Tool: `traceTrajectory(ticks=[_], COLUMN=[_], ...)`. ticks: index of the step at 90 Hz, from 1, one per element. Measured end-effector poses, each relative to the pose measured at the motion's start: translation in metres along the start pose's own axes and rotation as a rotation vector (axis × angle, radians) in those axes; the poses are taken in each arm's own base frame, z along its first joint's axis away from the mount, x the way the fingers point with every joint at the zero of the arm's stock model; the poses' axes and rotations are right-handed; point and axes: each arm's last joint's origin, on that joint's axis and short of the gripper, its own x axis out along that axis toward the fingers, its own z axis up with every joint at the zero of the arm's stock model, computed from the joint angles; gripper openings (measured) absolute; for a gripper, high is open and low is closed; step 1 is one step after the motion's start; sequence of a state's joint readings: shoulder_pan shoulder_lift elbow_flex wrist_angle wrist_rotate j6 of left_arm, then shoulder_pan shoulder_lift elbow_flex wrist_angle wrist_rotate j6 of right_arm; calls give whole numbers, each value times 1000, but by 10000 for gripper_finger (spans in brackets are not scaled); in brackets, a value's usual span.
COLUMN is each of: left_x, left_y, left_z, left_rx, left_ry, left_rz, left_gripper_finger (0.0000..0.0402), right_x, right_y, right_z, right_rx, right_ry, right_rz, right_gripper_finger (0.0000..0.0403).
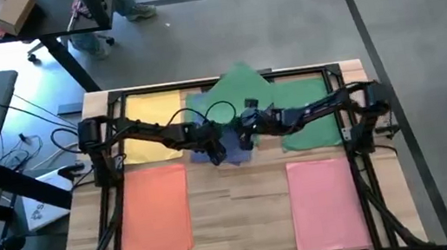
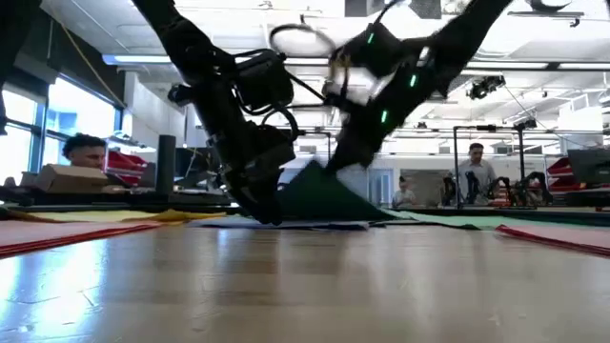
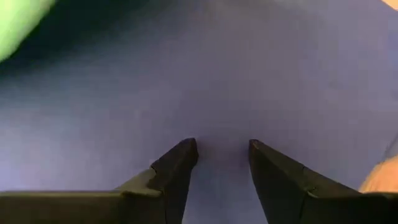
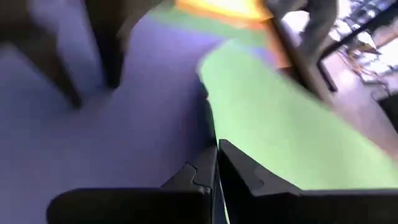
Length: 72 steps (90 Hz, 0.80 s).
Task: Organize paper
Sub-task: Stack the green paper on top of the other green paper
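Sorting the middle heap: left gripper point(image 3: 222, 163) pressed down onto the blue sheet point(image 3: 205, 81) directly beneath its tips, fingers narrowly parted, holding nothing. Right gripper point(image 4: 216, 163) pinched closed on the edge of a green sheet point(image 4: 292, 130), lifting it off the blue just beside, tented up in the low view. Stacks of yellow point(image 1: 151, 118), orange point(image 1: 157, 213) and pink point(image 1: 326, 202) lying well apart from both grippers. Next, probably: carrying the green clear toward the green pile point(image 1: 313, 104) behind the right gripper while pinning the blue flat.
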State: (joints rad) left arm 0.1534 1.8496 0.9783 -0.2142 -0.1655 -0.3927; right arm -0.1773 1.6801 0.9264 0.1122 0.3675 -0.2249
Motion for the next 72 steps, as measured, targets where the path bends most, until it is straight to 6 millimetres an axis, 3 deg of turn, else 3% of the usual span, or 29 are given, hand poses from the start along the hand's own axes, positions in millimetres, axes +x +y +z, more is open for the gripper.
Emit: traceTrajectory(ticks=[9, 28, 50, 62, 72], left_x=[0, 0, 1, 1, 1], left_y=[0, 1, 1, 1, 1], left_z=[0, 2, 3, 3, 3], left_rx=[-3, -28, -40, -55, -57], left_ry=[-5, -36, -51, -52, -53], left_rz=[8, 47, 42, 41, 40], left_gripper_finger=[145, 145, 145, 145, 145], right_x=[-38, -115, -209, -246, -263], right_y=[-26, -70, -109, -120, -121], right_z=[13, 8, 19, 7, -20], right_rx=[115, 371, 766, 975, 1079], right_ry=[-21, 32, -257, -278, -50], right_rz=[-25, -73, -55, -43, -116], right_gripper_finger=[0, 0, 0, 0, 0])
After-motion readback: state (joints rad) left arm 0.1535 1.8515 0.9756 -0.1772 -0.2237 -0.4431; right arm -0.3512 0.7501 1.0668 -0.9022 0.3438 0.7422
